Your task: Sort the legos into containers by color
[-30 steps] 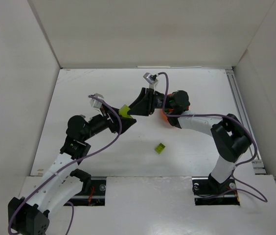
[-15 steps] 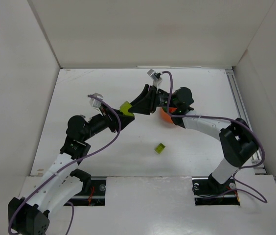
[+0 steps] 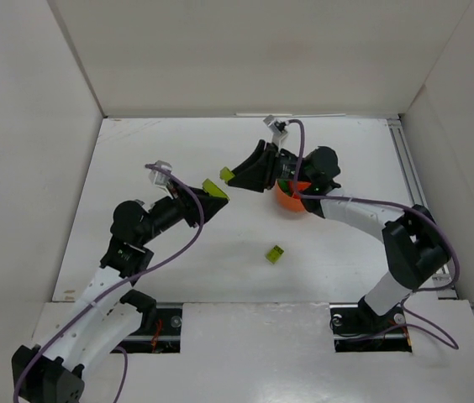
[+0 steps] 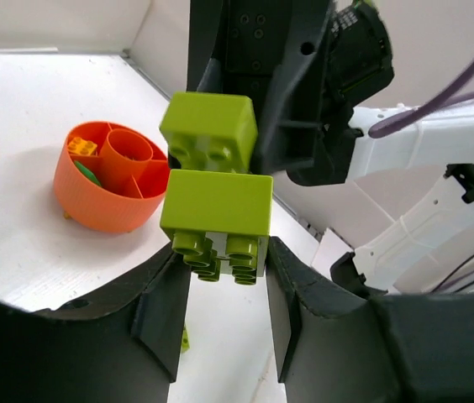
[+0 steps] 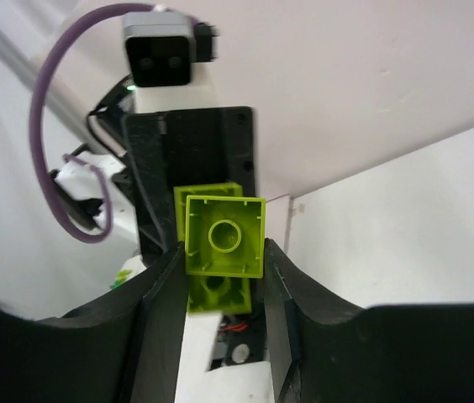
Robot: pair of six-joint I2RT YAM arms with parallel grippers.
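The left gripper [image 4: 220,262] has its jaws pinching a lime brick [image 4: 217,217] above the table [image 3: 178,252], and the right gripper [image 5: 221,259] has its jaws pinching a second lime brick [image 5: 224,237] just beside it. The orange dish [image 4: 102,206] stands near the right gripper, a yellow piece [image 4: 82,147] and a green piece [image 4: 87,174] inside it; a third lime brick [image 3: 275,253] lies loose, well apart

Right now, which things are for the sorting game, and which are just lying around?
For the job: lime plastic brick in left end effector; second lime brick in right end effector; loose lime brick; round orange plastic dish.
Just there: purple cables; white table.
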